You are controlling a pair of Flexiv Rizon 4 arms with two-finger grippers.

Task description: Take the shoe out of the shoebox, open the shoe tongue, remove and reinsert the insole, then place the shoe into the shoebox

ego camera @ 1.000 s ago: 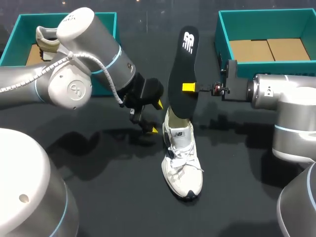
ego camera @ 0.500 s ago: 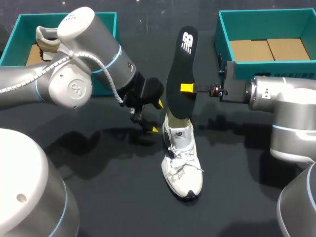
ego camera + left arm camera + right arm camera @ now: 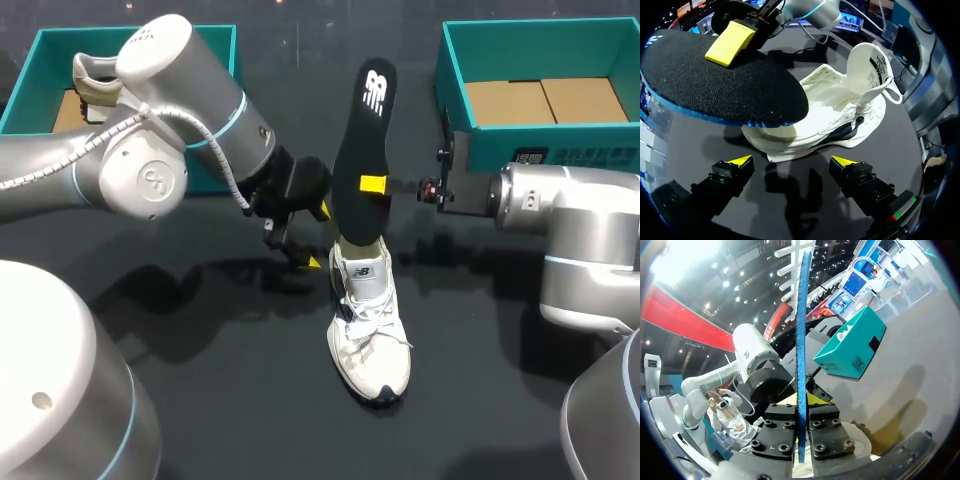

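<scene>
On the table you have the shoe standing on its sole, your right gripper pinching the insole upright with its lower end at the shoe's opening, and your left gripper wide open, empty, just beside the heel.

A white logo marks the upper end of the black insole; a small one sits on the shoe tongue — with black print on its underside, too fine to read. A dark label on the right shoebox wall is illegible.
</scene>
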